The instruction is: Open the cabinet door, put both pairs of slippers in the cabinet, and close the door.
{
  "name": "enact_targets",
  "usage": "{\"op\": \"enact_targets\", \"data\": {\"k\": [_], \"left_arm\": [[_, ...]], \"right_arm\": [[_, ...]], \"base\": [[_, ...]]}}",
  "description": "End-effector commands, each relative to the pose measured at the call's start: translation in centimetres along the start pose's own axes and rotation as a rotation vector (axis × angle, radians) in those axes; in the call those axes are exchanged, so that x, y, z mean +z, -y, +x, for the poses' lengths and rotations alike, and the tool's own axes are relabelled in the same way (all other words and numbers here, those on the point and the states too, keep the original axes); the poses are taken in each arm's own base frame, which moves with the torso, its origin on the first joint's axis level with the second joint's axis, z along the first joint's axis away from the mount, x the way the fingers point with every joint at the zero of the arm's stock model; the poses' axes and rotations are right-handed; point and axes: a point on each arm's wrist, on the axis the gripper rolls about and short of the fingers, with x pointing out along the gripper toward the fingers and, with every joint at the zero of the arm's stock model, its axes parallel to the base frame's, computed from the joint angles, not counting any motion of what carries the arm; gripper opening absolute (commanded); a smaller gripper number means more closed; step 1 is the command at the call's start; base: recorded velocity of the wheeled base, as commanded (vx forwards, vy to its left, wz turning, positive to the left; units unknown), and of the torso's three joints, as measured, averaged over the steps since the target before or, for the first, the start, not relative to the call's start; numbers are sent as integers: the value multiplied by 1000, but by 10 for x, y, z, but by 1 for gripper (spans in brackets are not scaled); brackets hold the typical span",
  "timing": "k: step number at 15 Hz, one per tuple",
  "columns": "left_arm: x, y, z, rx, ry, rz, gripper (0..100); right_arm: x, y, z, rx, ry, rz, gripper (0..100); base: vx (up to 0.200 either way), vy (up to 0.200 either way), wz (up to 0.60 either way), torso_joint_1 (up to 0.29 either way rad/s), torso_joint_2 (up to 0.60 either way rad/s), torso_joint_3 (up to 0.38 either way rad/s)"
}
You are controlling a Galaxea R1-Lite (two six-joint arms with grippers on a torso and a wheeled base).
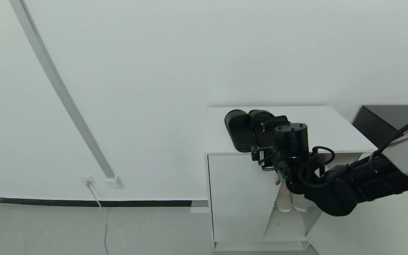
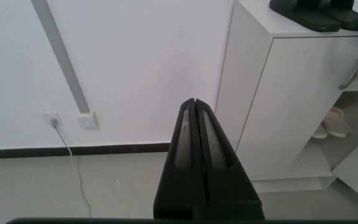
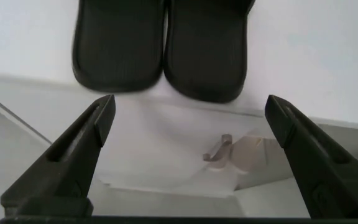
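A pair of black slippers [image 1: 246, 129] lies side by side on top of the white cabinet [image 1: 331, 124], heels at its front edge. My right gripper [image 3: 190, 102] hangs open just in front of the black slippers [image 3: 160, 43], a little below them, with nothing between its fingers. The cabinet's left door [image 1: 239, 198] is closed, and the right side stands open. On the shelf inside is a pair of white slippers [image 1: 292, 203]. My left gripper [image 2: 194, 109] is shut and empty, well off to the left of the cabinet [image 2: 253, 93], above the floor.
The open right door panel [image 1: 367, 226] swings out beside my right arm [image 1: 331, 191]. A metal handle [image 3: 216, 149] sits on the closed door's edge. A wall socket with a cable [image 1: 90, 184] and a slanted wall strip [image 1: 66, 99] are to the left. A dark unit [image 1: 384, 120] stands at the right.
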Motion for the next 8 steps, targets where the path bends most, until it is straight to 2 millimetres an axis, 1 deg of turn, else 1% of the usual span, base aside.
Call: {"op": "enact_targets", "data": {"k": [1,4,6,8], "left_arm": [[0,0,0,0,-1,1,0],[0,0,0,0,-1,1,0],[0,0,0,-1,-1,1,0],[0,0,0,-1,-1,1,0]], "right_arm": [[45,4,-14,17,60,111,100],[43,1,-16,25,35,124,100],[36,-1,-15,27,16,115,100],[31,-2,-13,28,6,110,100]], "base": [[0,0,0,0,0,0],[0,0,0,0,0,0],[0,0,0,0,0,0],[200,0,0,5,-2,2]]}}
